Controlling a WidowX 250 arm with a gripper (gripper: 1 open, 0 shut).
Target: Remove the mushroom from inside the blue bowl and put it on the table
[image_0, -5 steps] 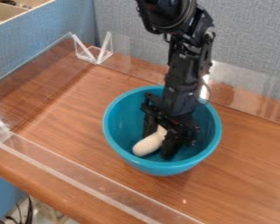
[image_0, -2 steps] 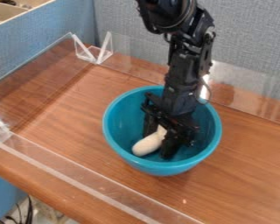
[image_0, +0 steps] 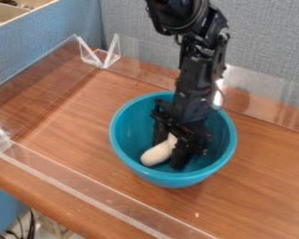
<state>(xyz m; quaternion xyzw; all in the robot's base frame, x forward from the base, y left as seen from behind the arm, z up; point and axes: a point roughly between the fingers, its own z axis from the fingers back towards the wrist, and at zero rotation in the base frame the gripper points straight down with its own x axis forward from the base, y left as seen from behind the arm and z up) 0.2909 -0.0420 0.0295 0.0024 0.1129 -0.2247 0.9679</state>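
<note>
Inside the blue bowl (image_0: 126, 160), your gripper (image_0: 178, 142) remains closed on the mushroom (image_0: 157, 154). Nothing visibly shifts, so lifting still lies ahead.

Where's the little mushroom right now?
In the camera view, the mushroom is inside the blue bowl, low down and left of its middle, right beside the black gripper.

The pincer (image_0: 179, 147) covers the upper end of the mushroom (image_0: 159, 153) and the middle and one o'clock part of the blue bowl's (image_0: 130, 135) inside; its tips are too dark to separate. The black arm (image_0: 190, 37) is cut off at twelve o'clock, the worktop (image_0: 83, 112) at six.
</note>
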